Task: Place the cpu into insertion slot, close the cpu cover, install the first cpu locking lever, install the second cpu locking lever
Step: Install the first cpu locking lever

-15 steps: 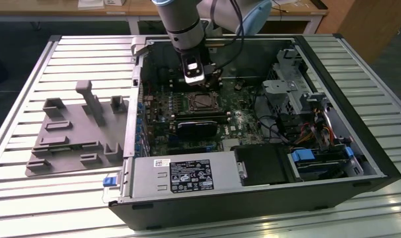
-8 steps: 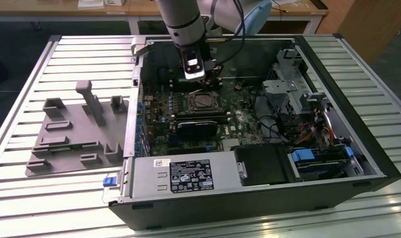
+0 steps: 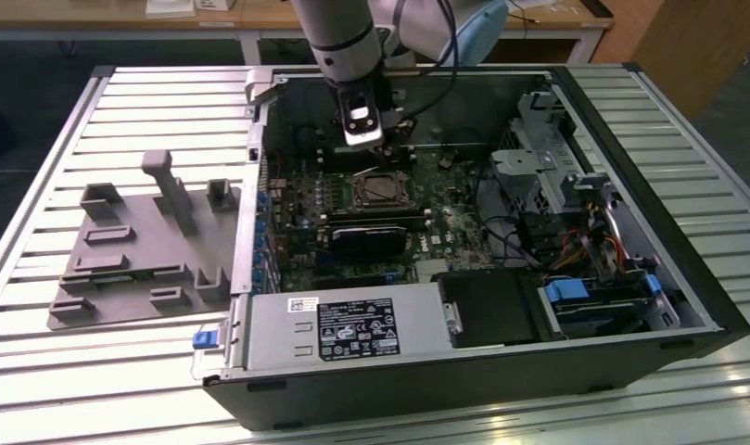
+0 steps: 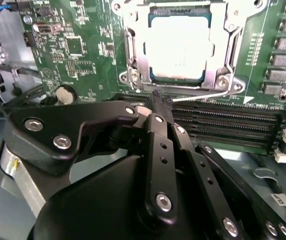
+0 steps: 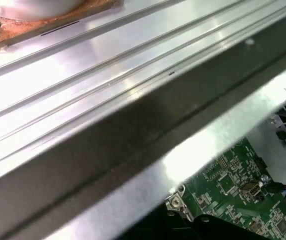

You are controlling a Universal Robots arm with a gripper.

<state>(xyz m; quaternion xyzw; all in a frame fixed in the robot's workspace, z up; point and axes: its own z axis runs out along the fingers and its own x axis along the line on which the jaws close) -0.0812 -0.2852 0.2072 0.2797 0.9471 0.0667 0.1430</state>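
Observation:
In the second wrist view the silvery cpu (image 4: 178, 47) lies flat in the insertion slot (image 3: 381, 190) on the green board. The cpu cover (image 4: 134, 55), a metal frame, lies down around it with the chip showing through its window. A thin wire locking lever (image 4: 200, 95) runs along the socket's edge beside the memory slots. My black gripper (image 4: 160, 102) is shut, its tips meeting at the free end of that lever; whether they pinch it I cannot tell. In the exterior view the gripper (image 3: 372, 165) reaches down into the open case just behind the socket.
Long black memory slots (image 4: 223, 117) lie right beside the lever. A black card (image 3: 368, 243), a power supply (image 3: 337, 329) and a drive cage (image 3: 548, 176) crowd the case. A grey fixture (image 3: 146, 246) sits on the slatted table at the exterior view's left.

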